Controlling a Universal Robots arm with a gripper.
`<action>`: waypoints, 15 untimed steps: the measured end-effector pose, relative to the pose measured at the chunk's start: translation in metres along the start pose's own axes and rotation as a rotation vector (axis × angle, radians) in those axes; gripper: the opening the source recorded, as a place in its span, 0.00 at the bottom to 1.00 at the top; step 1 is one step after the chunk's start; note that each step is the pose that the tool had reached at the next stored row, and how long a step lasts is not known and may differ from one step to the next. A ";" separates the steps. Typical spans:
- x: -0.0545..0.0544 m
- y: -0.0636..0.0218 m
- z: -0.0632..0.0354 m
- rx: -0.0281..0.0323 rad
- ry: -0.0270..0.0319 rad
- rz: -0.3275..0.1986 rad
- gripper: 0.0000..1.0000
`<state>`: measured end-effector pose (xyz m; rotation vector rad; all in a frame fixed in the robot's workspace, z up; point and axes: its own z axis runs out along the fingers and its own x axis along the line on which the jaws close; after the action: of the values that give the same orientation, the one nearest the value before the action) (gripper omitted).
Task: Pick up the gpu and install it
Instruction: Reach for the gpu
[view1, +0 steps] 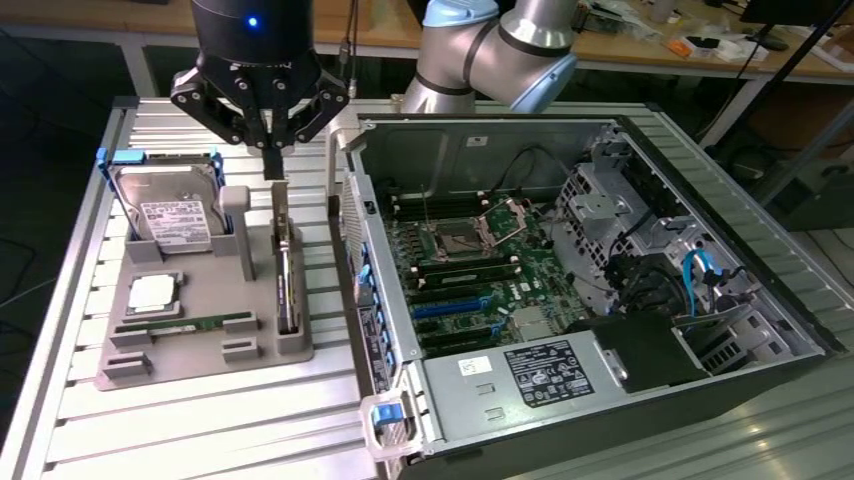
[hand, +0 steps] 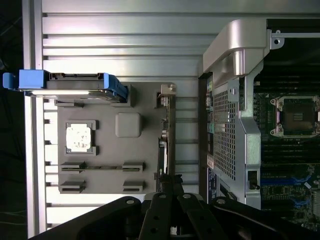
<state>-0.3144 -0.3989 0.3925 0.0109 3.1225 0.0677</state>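
Note:
The gpu (view1: 284, 268) is a thin black card standing on edge in the long slot along the grey tray's (view1: 214, 352) side nearest the computer case. My gripper (view1: 274, 165) hangs just above the card's far end, its fingers pressed together and pointing straight down, with nothing between them. In the wrist view the gpu (hand: 163, 150) shows edge-on as a dark strip in the tray (hand: 145, 150), and the shut gripper (hand: 170, 184) sits right over its near end.
The tray also holds a silver hard drive (view1: 171, 212) in a blue caddy, a CPU (view1: 154, 292) and a green RAM stick (view1: 187, 325). The open computer case (view1: 400, 420) lies to the exterior view's right, its motherboard (view1: 467, 280) with blue slots (view1: 447, 310) exposed.

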 end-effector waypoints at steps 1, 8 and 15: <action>0.000 0.0000 0.0000 0.0000 0.0000 0.000 0.11; 0.000 0.0000 0.0000 0.0000 0.0000 0.000 0.36; 0.000 0.0000 0.0000 0.0000 0.0000 0.000 0.36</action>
<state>-0.3144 -0.3989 0.3925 0.0109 3.1225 0.0676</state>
